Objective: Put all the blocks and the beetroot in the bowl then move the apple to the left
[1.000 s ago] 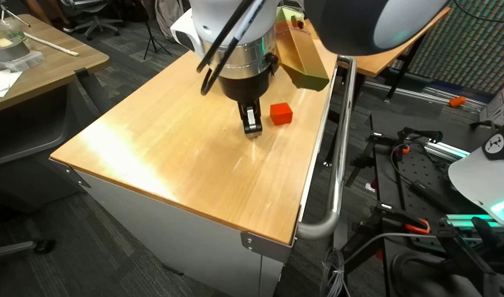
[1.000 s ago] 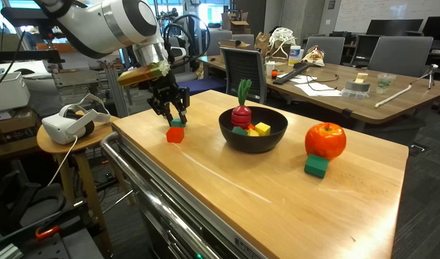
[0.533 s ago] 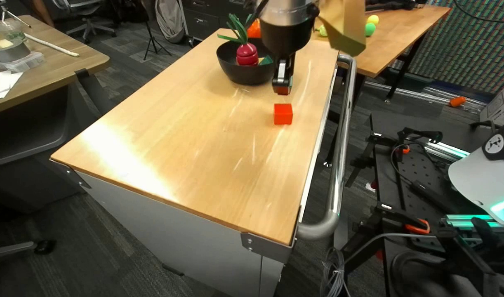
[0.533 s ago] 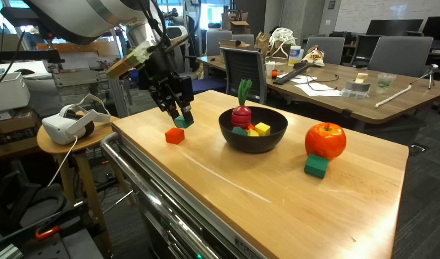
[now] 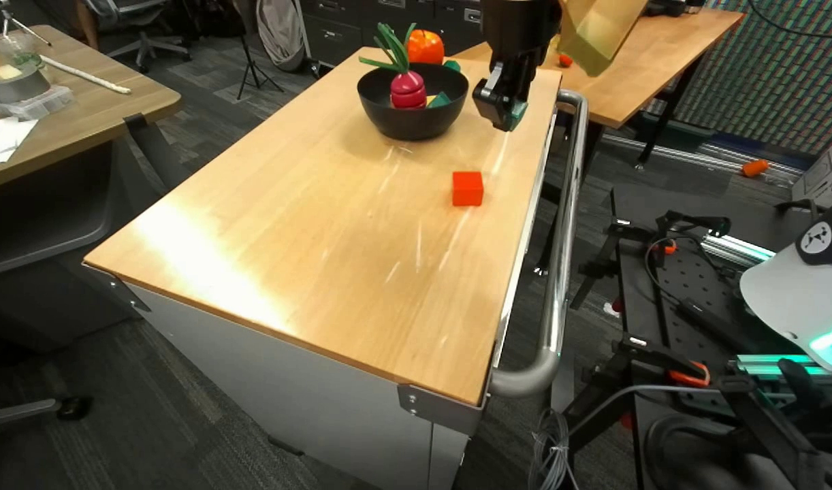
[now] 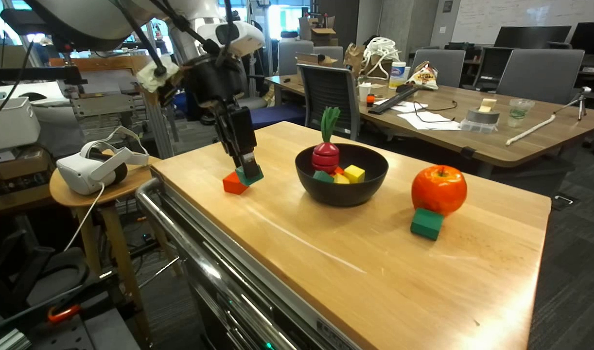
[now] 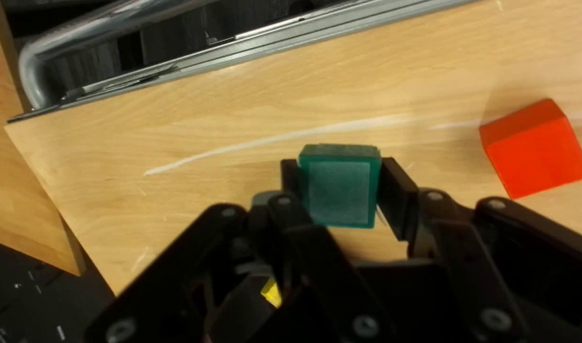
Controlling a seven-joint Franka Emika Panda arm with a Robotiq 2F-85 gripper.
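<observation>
The arm [image 6: 83, 24] slopes down to a tilted gripper [image 7: 341, 186], its two fingers [image 7: 398, 197] clamped in a grip.

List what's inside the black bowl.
In the bowl: the beetroot, leaves up; a green block; a yellow block; another yellow piece; a red-orange sliver. In both exterior views, near side and contents hide most of the bottom; anything beneath can't be seen.

In both exterior views, white glare bleaches a patch of the surface [image 5: 334, 224]; in an exterior view, windows [image 6: 283, 17] glow overexposed. Glossy highlights dot the apple [image 6: 439, 190]. The wrist view is softer — the pincer [image 7: 341, 186] dark, its near parts blurred.
</observation>
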